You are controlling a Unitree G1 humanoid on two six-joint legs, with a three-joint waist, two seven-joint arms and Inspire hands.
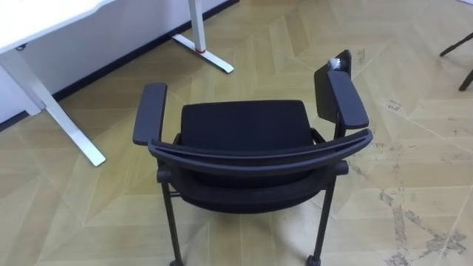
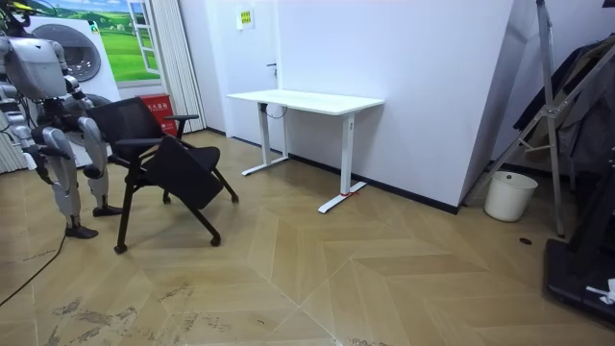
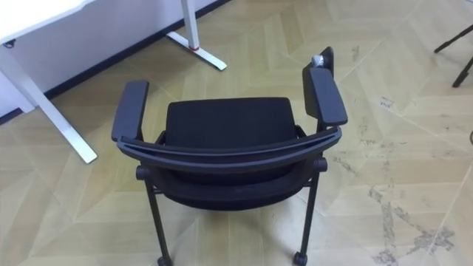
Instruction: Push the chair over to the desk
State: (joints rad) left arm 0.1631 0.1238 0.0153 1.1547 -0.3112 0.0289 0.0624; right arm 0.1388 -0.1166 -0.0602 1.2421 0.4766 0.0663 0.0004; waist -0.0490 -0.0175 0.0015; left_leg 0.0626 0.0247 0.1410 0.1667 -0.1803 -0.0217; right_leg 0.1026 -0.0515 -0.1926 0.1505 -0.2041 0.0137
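A black chair (image 1: 247,148) with armrests, a curved back and castors stands right below me on the wood floor. I look down over its backrest (image 1: 259,157) onto the seat (image 1: 244,124). In the room view I stand at the room view's left, just behind the chair (image 2: 163,159), which faces the white desk (image 2: 306,101). My right hand (image 2: 85,125) and left hand (image 2: 13,117) stay low near my body there, too small to read.
The white desk's legs and feet (image 1: 203,53) stand ahead on the left, along the white wall. A dark stand's legs (image 1: 462,55) show at the far right. Open parquet lies between chair and desk. A white bucket (image 2: 510,195) stands by the wall.
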